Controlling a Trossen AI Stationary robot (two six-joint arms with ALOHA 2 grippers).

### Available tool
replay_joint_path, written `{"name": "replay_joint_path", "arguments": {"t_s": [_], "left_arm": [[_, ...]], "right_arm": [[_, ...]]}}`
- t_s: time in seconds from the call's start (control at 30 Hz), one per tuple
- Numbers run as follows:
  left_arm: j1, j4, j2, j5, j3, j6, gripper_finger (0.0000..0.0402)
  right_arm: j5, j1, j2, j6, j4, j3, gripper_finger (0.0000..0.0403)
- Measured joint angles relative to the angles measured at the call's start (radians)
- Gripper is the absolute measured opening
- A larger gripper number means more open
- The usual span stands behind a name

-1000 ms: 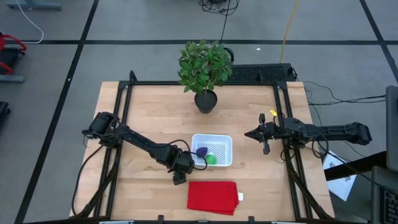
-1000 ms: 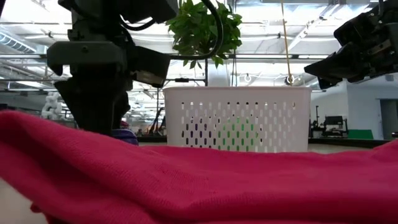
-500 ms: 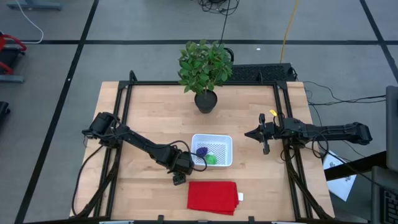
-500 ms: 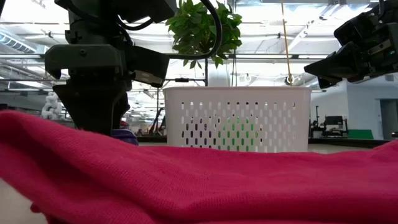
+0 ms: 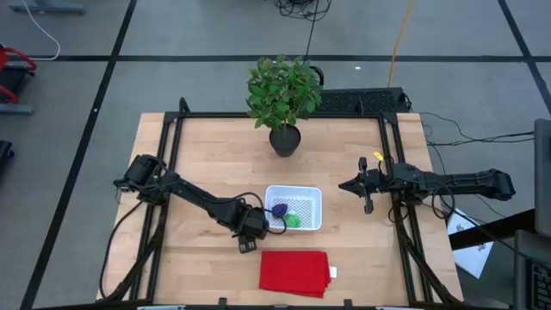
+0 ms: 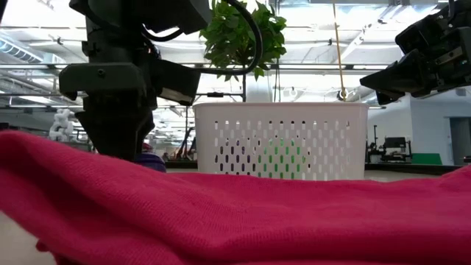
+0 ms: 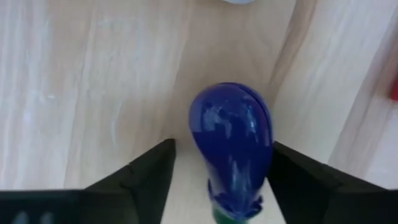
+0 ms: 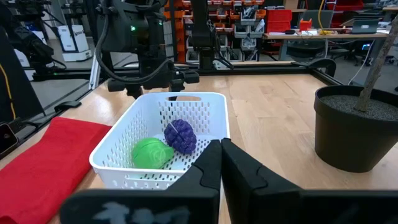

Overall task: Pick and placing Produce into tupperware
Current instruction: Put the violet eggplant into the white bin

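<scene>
The red cloth (image 5: 294, 272) lies at the table's (image 5: 344, 155) near edge. Just beyond it, the left end effector (image 7: 219, 163) is low over the wood beside the white tupperware (image 5: 294, 208), its fingers (image 7: 144, 177) straddling the elongated purple produce (image 7: 233, 146) with narrow gaps either side. Inside the tupperware sit a roundish purple piece (image 8: 180, 135) and a green piece (image 8: 151, 153). The right end effector (image 5: 368, 199), fingers pressed together, hovers farther right. A potted plant (image 5: 282, 99) stands at the back.

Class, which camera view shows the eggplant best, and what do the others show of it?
Left wrist view: the eggplant is in the lower middle of the frame, lying on the table between the left pincer's fingers. The low view shows a sliver; the high and right wrist views hide it.
</scene>
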Motion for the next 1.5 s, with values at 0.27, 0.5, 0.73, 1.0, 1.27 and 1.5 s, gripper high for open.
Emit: {"name": "replay_joint_path", "arguments": {"t_s": [0.27, 0.5, 0.73, 1.0, 1.27, 1.5], "left_arm": [[0.018, -0.035, -0.031, 0.008, -0.005, 0.032, 0.0160], [0.018, -0.049, -0.050, 0.020, -0.003, 0.059, 0.0112], [0.018, -0.048, -0.052, 0.024, -0.002, 0.090, 0.0109], [0.018, -0.080, -0.052, 0.025, -0.002, 0.127, 0.0109], [0.020, -0.087, -0.096, 0.010, 0.000, 0.154, 0.0109], [0.020, -0.096, -0.222, -0.039, 0.000, 0.156, 0.0108]], "right_arm": [[0.000, 0.000, 0.000, 0.000, 0.000, 0.000, 0.0000], [0.000, 0.000, 0.000, 0.000, 0.000, 0.000, 0.0000], [0.000, 0.000, 0.001, 0.000, 0.000, 0.000, 0.0000], [0.000, 0.000, 0.001, 0.000, 0.000, 0.000, 0.0000], [0.000, 0.000, 0.001, 0.000, 0.000, 0.000, 0.0000], [0.000, 0.000, 0.001, 0.000, -0.001, 0.000, 0.0000]]}}
